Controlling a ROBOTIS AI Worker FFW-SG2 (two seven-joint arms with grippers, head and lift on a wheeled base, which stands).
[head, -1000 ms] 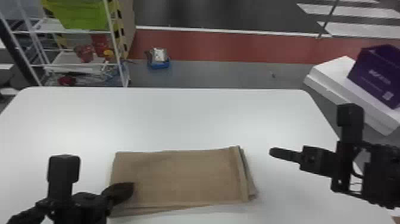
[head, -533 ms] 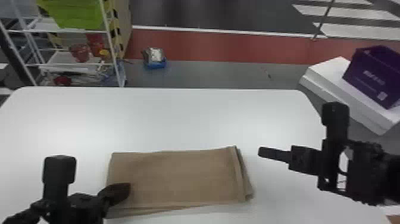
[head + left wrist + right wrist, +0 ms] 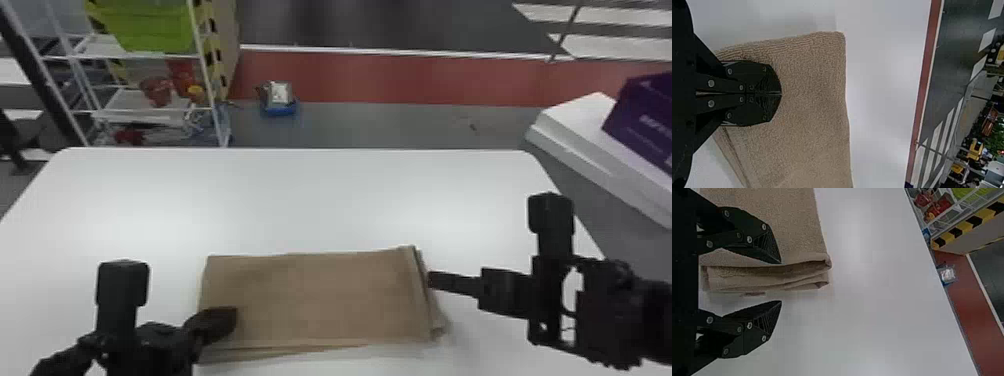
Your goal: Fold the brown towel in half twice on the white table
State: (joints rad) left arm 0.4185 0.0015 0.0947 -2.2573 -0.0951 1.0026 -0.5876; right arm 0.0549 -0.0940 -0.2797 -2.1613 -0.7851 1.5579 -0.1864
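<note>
Folded brown towel (image 3: 320,295), under closed left claw (image 3: 227,318), near open right claw (image 3: 436,280)

Ok so in the left wrist view the left end effector (image 3: 227,320) has both black fingers (image 3: 752,72) closed together right over the brown towel (image 3: 807,102), layers peeking out along one edge, white worktop (image 3: 883,78) around it, red floor strip (image 3: 923,78) beyond.
</note>
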